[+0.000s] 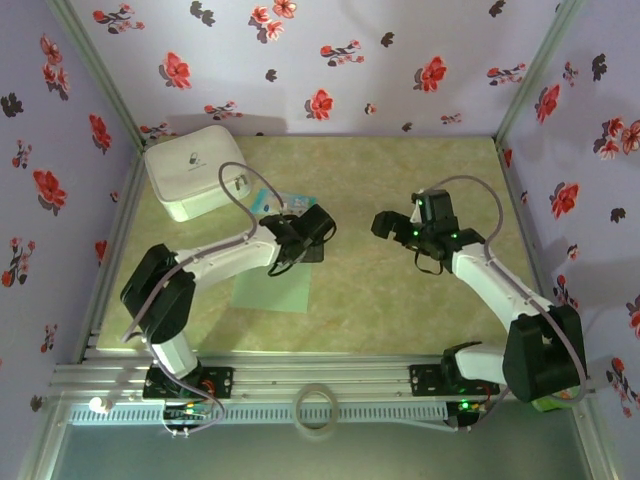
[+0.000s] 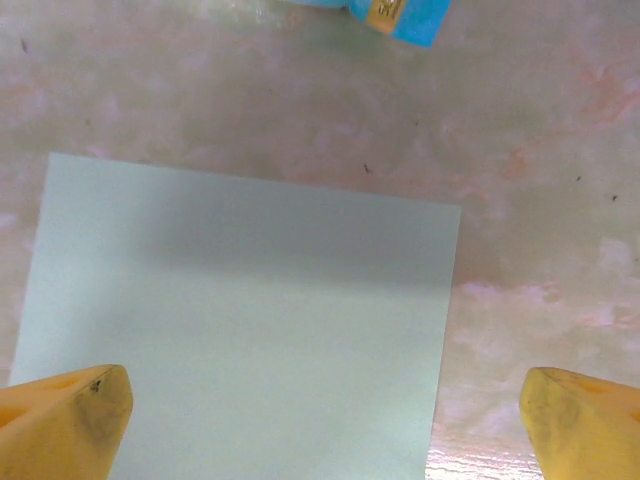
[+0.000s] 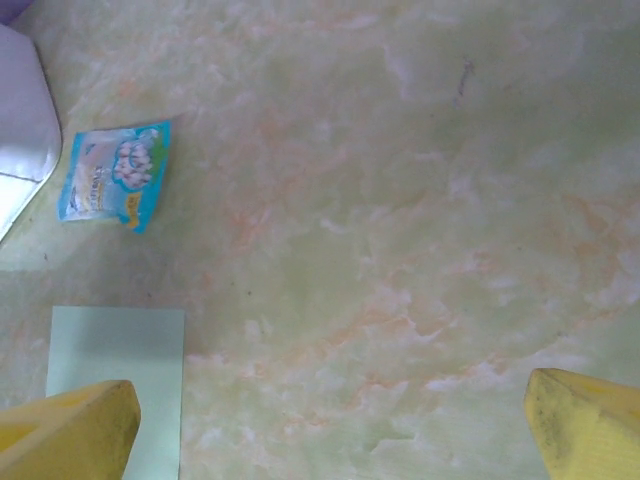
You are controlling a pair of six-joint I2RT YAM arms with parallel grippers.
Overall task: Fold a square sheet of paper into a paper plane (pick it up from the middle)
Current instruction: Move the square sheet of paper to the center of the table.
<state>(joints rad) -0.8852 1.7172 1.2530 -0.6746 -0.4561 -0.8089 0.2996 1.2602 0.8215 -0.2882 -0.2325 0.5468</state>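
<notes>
**On the marbled table: a flat green sheet beneath wide left jaws**

On the table (image 1: 400, 300), a glossy pale green top veined with pink, we see the square sheet of paper (image 1: 272, 290) lying flat and uncreased, thin, matte and mint-toned, with crisp straight edges. It sits toward 7 o'clock of the table's middle. The left gripper (image 1: 308, 238) hangs over the sheet's far right corner with its jaws spread wide, and its yellow fingertips (image 2: 70, 420) hold nothing. The right gripper (image 1: 388, 224) is also wide open and empty, well apart at 3 o'clock of the sheet over bare tabletop.

A small blue-and-white packet (image 1: 275, 200), crinkled and shiny, lies near the sheet at 12 o'clock. A white pouch (image 1: 195, 175), boxy with rounded corners, fills the 10 o'clock corner. Open surface runs from the sheet toward 3 o'clock, and floral fabric walls close three sides.

In the overhead view the left arm covers the sheet's far right corner. The left wrist view cuts off the sheet's near edge and most of the packet. We cannot read the packet's print.
</notes>
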